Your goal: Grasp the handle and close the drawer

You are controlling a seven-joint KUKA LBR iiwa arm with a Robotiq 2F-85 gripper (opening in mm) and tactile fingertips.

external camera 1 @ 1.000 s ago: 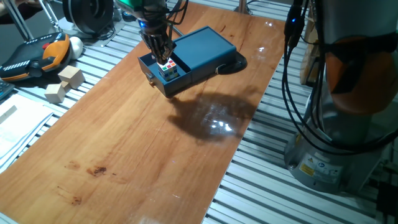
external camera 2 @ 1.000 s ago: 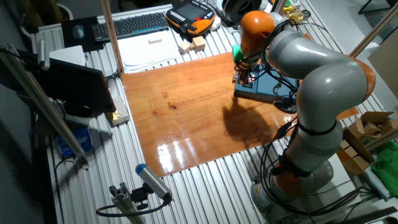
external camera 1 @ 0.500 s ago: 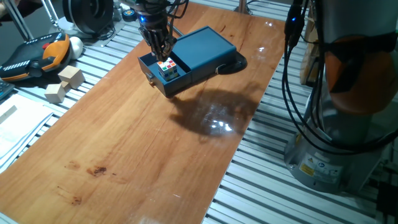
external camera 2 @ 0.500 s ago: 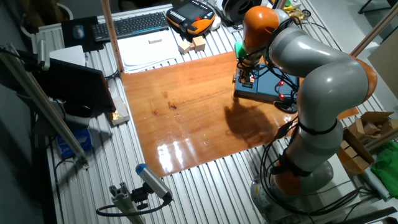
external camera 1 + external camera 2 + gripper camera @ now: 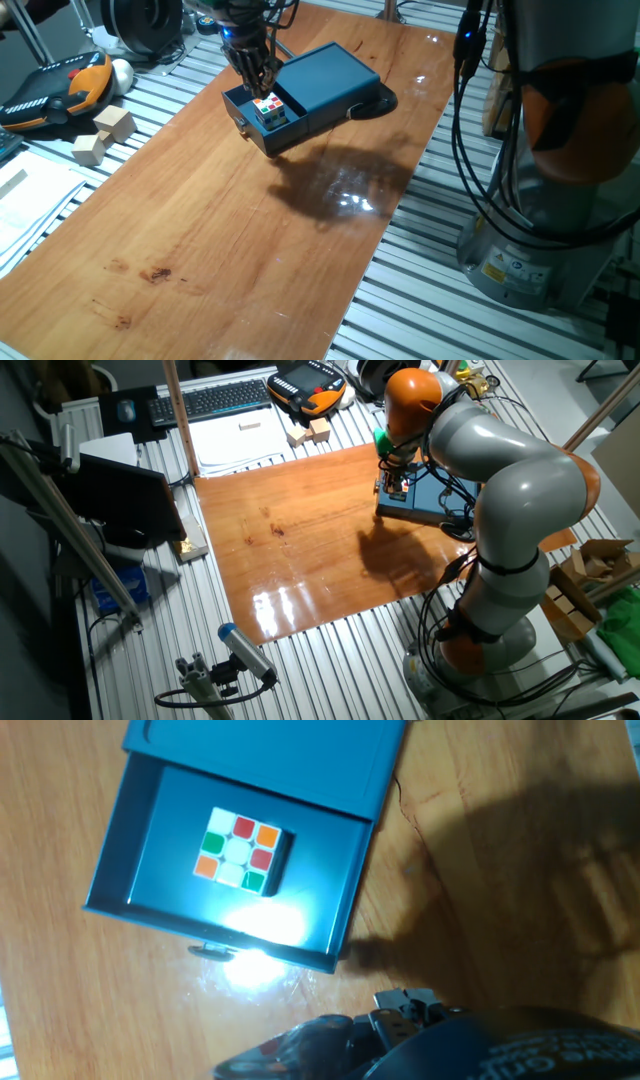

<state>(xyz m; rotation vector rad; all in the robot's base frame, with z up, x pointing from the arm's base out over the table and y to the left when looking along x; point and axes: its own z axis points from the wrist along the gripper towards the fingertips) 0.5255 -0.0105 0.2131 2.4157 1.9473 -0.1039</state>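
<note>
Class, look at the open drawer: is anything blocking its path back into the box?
Nothing visible blocks it. The puzzle cube sits inside the drawer, clear of its walls, so it should ride in with it. The handle on the front face is unobstructed.

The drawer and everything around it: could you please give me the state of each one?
Drawer: pulled open, upright on the table.
Handle: free, not gripped.
Puzzle cube: lying inside the drawer, colours mixed.
Gripper: above the open drawer, holding nothing; its opening cannot be told.
Box: flat on the table.
</note>
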